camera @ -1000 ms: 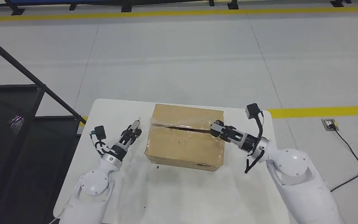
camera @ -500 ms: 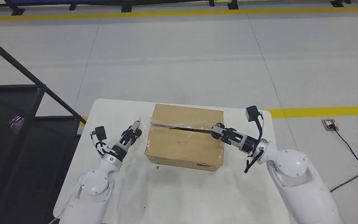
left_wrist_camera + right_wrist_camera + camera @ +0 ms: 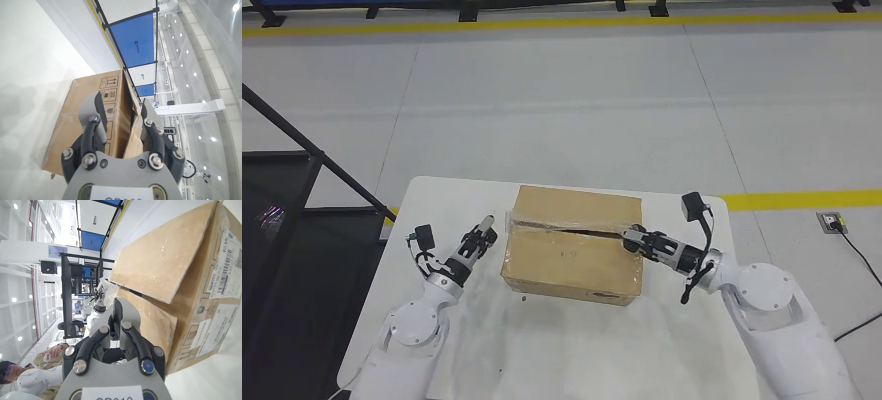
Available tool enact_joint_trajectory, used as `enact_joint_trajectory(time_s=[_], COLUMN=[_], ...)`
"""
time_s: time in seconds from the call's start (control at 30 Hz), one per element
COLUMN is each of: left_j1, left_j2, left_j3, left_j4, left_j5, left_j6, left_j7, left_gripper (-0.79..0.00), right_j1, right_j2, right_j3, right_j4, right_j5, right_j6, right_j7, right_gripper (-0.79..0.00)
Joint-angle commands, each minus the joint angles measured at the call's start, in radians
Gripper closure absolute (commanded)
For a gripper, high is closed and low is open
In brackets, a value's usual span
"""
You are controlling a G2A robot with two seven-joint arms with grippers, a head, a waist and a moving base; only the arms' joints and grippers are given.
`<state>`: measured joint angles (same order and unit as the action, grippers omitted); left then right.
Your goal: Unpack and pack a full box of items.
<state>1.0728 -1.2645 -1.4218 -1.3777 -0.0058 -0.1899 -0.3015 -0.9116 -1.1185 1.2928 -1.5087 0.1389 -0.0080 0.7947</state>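
A brown cardboard box (image 3: 572,250) stands in the middle of the white table (image 3: 562,340). Its two top flaps are closed, with a dark gap along the seam, and one flap (image 3: 160,262) sits slightly above the other. Crumpled clear tape (image 3: 106,291) hangs at the seam's far end. My left gripper (image 3: 487,234) is at the box's left end. It is open (image 3: 122,109), its fingers straddling the upper edge of the printed side (image 3: 85,106). My right gripper (image 3: 629,238) is shut (image 3: 115,306) at the right end of the seam, just above the nearer flap.
A black metal frame (image 3: 282,230) stands off the table's left side. Bare table surface lies in front of the box, and narrow strips of it lie on either side under the arms. A shipping label (image 3: 225,275) covers part of the box's right end.
My right gripper has drawn back slightly along the seam toward the box's right end. My left gripper has edged a little closer to the box.
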Motion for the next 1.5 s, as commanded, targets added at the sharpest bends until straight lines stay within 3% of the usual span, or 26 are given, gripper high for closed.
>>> enact_joint_trajectory(time_s=[0.0,0.23,0.43,0.63,0.77,1.03,1.47], left_j1=[0.000,0.000,0.036,0.040,-0.002,-0.119,-0.171], left_j2=[0.000,0.000,0.001,0.000,-0.006,-0.026,-0.035], left_j3=[0.000,-0.002,-0.022,-0.004,0.042,0.124,0.150], left_j4=[0.000,-0.007,-0.132,-0.228,-0.202,-0.038,0.064], left_j5=[-0.005,-0.002,-0.041,-0.096,-0.092,-0.179,-0.203], left_j6=[0.000,-0.007,-0.039,-0.009,0.020,0.078,0.102], left_j7=[-0.003,0.016,0.025,-0.038,-0.051,-0.086,-0.104], left_gripper=[-0.440,-0.434,-0.453,-0.483,-0.489,-0.456,-0.483], right_j1=[-0.002,0.002,0.014,0.032,0.036,0.038,0.044], right_j2=[0.001,0.004,0.005,0.004,0.004,0.006,0.009], right_j3=[0.003,0.005,-0.002,-0.017,-0.021,-0.024,-0.030], right_j4=[-0.001,0.002,0.008,0.020,0.016,0.015,0.016], right_j5=[0.000,0.004,0.002,-0.001,-0.006,-0.010,-0.017], right_j6=[0.006,0.025,0.038,0.046,0.052,0.057,0.055], right_j7=[0.000,0.022,0.032,0.039,0.039,0.041,0.048], right_gripper=[0.000,0.000,0.000,0.000,0.000,0.000,0.000])
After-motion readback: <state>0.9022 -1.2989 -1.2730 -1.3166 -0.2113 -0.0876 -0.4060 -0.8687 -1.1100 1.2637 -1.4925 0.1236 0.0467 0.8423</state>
